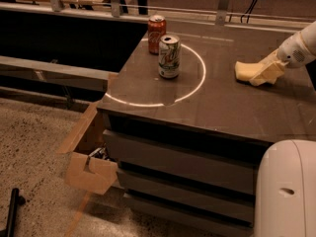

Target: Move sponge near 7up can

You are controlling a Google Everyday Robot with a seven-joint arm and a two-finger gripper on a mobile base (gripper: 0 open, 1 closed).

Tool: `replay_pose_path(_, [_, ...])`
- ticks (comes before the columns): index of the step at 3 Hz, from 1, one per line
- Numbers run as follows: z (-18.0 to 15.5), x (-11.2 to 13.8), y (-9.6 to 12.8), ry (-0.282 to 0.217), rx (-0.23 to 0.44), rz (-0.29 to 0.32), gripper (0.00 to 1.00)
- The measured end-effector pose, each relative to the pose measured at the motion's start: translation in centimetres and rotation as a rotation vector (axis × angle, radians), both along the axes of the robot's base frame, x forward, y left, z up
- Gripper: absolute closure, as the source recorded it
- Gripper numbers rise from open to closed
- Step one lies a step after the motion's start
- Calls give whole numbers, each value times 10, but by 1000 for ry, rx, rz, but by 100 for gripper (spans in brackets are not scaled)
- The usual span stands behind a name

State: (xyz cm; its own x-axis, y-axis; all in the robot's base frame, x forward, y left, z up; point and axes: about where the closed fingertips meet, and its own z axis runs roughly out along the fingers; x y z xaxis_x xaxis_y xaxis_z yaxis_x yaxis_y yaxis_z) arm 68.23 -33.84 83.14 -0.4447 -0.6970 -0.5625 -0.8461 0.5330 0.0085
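The pale yellow sponge (244, 70) lies on the dark table top at the right. My gripper (264, 73) comes in from the right edge on a white arm and sits right against the sponge's right end, partly covering it. The silver-white 7up can (169, 56) stands upright near the table's left middle, inside a bright ring of light, well to the left of the sponge.
A red-orange soda can (156, 33) stands just behind the 7up can. The table (222, 107) has drawer fronts below. An open cardboard box (91, 169) sits on the floor at its left. A white robot part (286, 191) fills the lower right.
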Motion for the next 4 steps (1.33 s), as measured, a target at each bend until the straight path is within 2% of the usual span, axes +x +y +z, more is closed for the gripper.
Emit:
replay_pose_path(1, [67,7,-14,-144,56,-134,100])
replay_pose_path(2, [110,10,-21,-228,85,-212,100])
replay_pose_path(3, [124,14,-29,-251,80,-280,100])
replay_pose_path(4, [154,6,-26,-316,71,-296,100])
